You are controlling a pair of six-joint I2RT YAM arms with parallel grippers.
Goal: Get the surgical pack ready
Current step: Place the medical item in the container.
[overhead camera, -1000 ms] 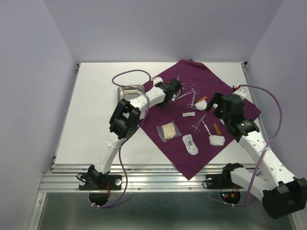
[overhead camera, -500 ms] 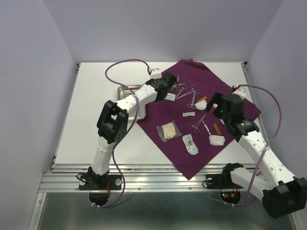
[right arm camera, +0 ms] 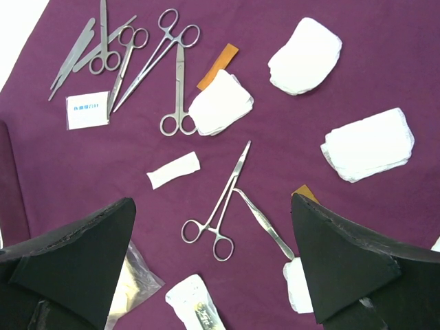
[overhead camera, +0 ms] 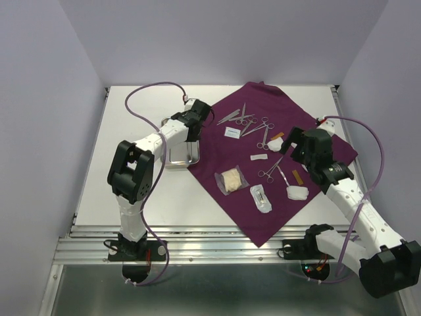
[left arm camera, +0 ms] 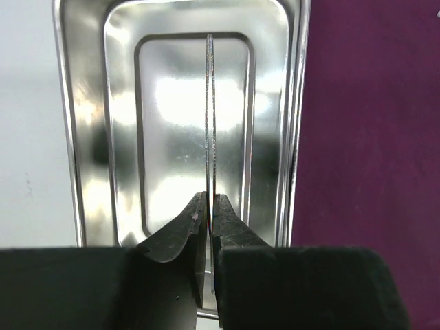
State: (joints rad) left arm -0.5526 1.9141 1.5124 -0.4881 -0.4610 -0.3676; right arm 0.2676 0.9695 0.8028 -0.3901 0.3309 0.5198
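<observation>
The plum-purple cloth (overhead camera: 289, 108) lies spread on the white table, and the steel tray (overhead camera: 176, 155) sits at its left corner. My left gripper (overhead camera: 195, 130) hangs over the tray (left arm camera: 89, 124), shut on a thin flat piece (left arm camera: 210, 117) seen edge-on; I cannot tell what it is. My right gripper (overhead camera: 290, 142) hovers open over the cloth, nothing between its fingers (right arm camera: 212, 206). Below it lie a ring-handled clamp (right arm camera: 218, 203) and forceps (right arm camera: 265, 223). Scissors and clamps (right arm camera: 172, 69), white gauze pads (right arm camera: 368, 144) and clear packets (right arm camera: 196, 309) are scattered on the cloth.
A small white labelled packet (right arm camera: 87, 110) and a rolled gauze strip (right arm camera: 173, 170) lie on the cloth (right arm camera: 357, 82). A packet with beige filling (overhead camera: 231, 180) sits near the cloth's front-left edge. Purple cables loop above both arms. Walls close in the table on three sides.
My left arm swung left off the cloth to above the steel tray, jaws staying shut on the thin piece. The right arm has not moved.
</observation>
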